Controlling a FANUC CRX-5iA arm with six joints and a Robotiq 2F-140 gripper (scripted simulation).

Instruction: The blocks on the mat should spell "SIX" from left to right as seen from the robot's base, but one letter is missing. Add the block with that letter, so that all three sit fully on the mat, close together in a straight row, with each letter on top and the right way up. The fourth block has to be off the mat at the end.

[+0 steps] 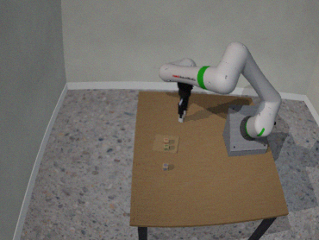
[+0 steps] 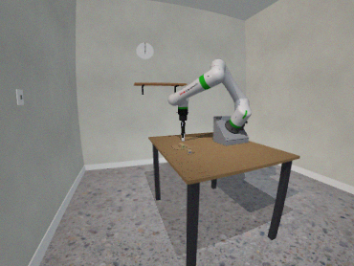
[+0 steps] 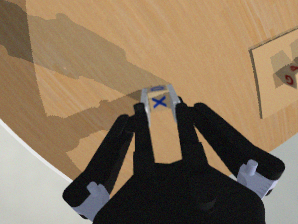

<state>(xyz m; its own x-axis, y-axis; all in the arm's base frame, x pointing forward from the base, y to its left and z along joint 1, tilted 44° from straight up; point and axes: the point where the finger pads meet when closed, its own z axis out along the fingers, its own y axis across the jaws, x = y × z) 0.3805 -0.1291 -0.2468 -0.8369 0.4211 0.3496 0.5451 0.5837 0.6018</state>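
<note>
My gripper is shut on a pale block with a blue X on its top face, low over the far part of the table. The small tan mat lies nearer the table's middle, apart from the gripper. Two blocks stand on it: one toward the far side and one close beside it. In the wrist view one of them shows a red letter at the right edge. A fourth block sits off the mat, toward the near side.
The robot's grey base stands on the table's right side. The table's left edge runs close to the mat. A wall shelf hangs behind the arm.
</note>
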